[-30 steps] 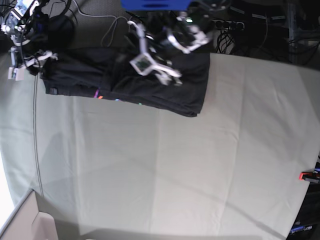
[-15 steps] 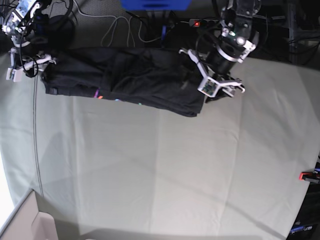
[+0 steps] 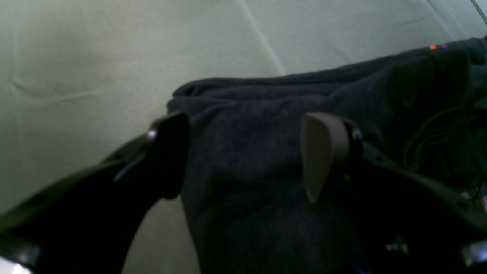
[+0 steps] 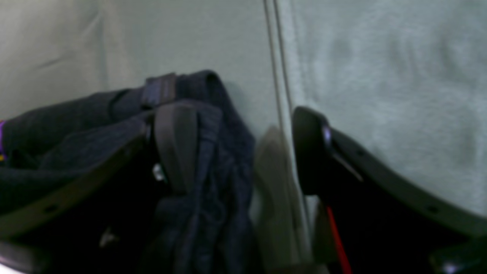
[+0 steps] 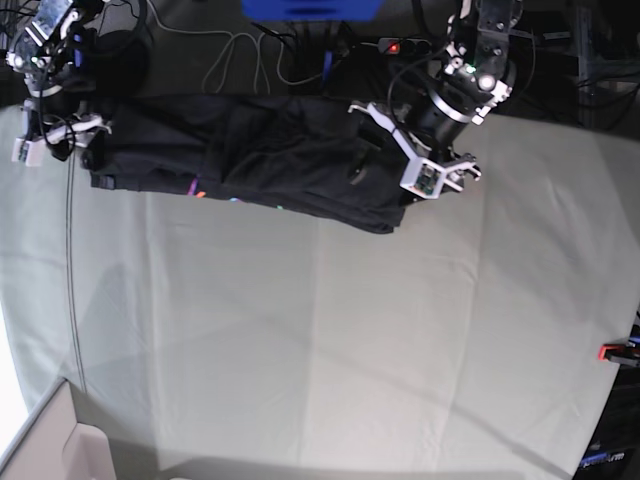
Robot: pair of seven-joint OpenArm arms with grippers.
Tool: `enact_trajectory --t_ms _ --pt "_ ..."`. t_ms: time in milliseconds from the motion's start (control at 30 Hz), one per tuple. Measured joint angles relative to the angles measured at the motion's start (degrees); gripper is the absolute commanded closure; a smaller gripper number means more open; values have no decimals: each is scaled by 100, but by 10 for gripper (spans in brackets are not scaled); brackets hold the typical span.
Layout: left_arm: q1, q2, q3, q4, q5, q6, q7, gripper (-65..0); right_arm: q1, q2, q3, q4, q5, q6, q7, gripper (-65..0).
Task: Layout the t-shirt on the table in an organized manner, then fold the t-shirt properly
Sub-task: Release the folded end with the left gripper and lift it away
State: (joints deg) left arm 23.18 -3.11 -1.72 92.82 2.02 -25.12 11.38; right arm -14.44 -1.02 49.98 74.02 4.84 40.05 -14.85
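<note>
One t-shirt (image 5: 250, 160) lies along the far edge of the table (image 5: 330, 340), bunched into a long dark band running left to right in the base view. It is black to charcoal, soft, with layered folds at both ends; small specks of orange, purple and green print show along its near hem. Its right end forms a doubled, rounded corner (clear in the left wrist view (image 3: 266, 160)). Its left end is a rumpled stack of hems, seen close in the right wrist view (image 4: 201, 160).

Surface: pale grey-green cloth covers the table, creased in long lines, with a thin cord (image 5: 72, 270) running down its left side. A red clamp (image 5: 612, 351) sits at the right edge. Behind the table are dark cables (image 5: 240, 50) and a blue box (image 5: 310, 8). A pale cardboard box (image 5: 50, 445) stands at the near left corner.

Left gripper (image 5: 415, 160): jaws spread wide, hovering over the shirt's right end, one finger above fabric and one above bare cloth; nothing pinched. Right gripper (image 5: 55, 135): jaws spread at the shirt's left end, one finger against the bunched hems, the other over the table beside the cord; no fabric held between them.

Change: the left gripper, over the shirt's middle a second ago, now sits at its right end. The right gripper has opened. The shirt's outline is nearly unchanged.
</note>
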Motion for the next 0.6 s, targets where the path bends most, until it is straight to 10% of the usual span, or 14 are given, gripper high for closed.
enact_trajectory --t_ms 600 --pt "-4 -184 -813 -9 -42 0 2 -448 -225 -166 -870 -42 164 -48 212 -403"
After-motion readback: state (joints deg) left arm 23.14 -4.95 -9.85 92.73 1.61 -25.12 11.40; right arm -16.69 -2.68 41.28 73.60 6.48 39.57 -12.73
